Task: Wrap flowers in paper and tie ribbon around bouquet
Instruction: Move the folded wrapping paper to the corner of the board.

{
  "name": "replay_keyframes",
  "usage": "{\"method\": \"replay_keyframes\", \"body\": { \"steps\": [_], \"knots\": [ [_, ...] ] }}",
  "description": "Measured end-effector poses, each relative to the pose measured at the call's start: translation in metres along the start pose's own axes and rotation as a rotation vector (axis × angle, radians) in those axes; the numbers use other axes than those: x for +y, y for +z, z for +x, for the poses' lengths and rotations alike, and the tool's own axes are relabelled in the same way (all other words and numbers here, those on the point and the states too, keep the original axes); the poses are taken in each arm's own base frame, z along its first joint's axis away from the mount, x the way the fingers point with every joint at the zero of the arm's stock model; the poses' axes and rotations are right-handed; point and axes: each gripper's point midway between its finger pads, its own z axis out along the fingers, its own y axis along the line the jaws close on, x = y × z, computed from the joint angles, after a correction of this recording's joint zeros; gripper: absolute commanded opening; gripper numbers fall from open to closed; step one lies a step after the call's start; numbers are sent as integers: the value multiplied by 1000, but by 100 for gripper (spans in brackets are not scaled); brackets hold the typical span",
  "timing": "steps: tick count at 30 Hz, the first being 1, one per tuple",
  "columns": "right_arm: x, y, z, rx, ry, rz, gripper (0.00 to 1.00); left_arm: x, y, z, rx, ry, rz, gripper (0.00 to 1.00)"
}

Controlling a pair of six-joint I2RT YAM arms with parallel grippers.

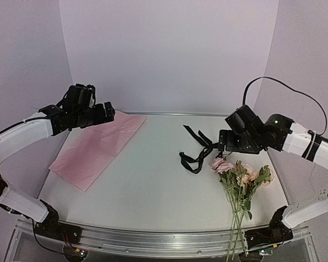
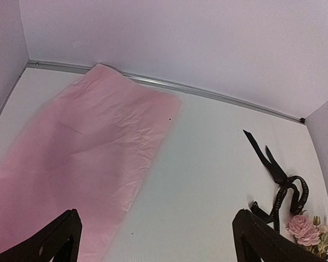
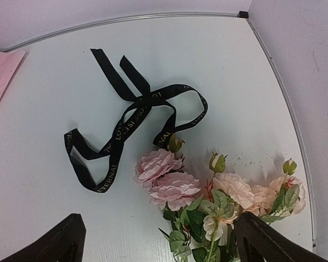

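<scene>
The light-pink paper (image 1: 97, 147) lies flat on the left of the white table, also filling the left of the left wrist view (image 2: 76, 158). My left gripper (image 1: 106, 112) hovers open above the paper's far end, fingers (image 2: 49, 243) wide apart and empty. The black ribbon (image 1: 198, 153) with gold lettering lies looped mid-table (image 3: 132, 126). The flowers (image 1: 239, 177), pink and cream roses with green stems, lie at the right front (image 3: 177, 183). My right gripper (image 1: 221, 143) hangs open above the ribbon and flower heads, holding nothing.
White walls close in the table on three sides, with a metal strip (image 2: 208, 93) along the back edge. A metal rail (image 1: 153, 240) carries both arm bases at the near edge. The flower stems (image 1: 234, 240) reach over that rail.
</scene>
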Motion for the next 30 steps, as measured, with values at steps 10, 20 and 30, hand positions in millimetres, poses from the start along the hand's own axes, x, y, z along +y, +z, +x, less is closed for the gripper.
{"method": "replay_keyframes", "body": {
  "steps": [10,20,30],
  "knots": [
    [23,15,14,70,12,-63,98,58,15,11,37,-88,-129,100],
    [86,76,97,370,14,-164,98,109,57,105,275,-183,-257,100],
    [110,89,127,472,-9,-207,98,178,62,160,344,-401,-402,100]
  ]
}}
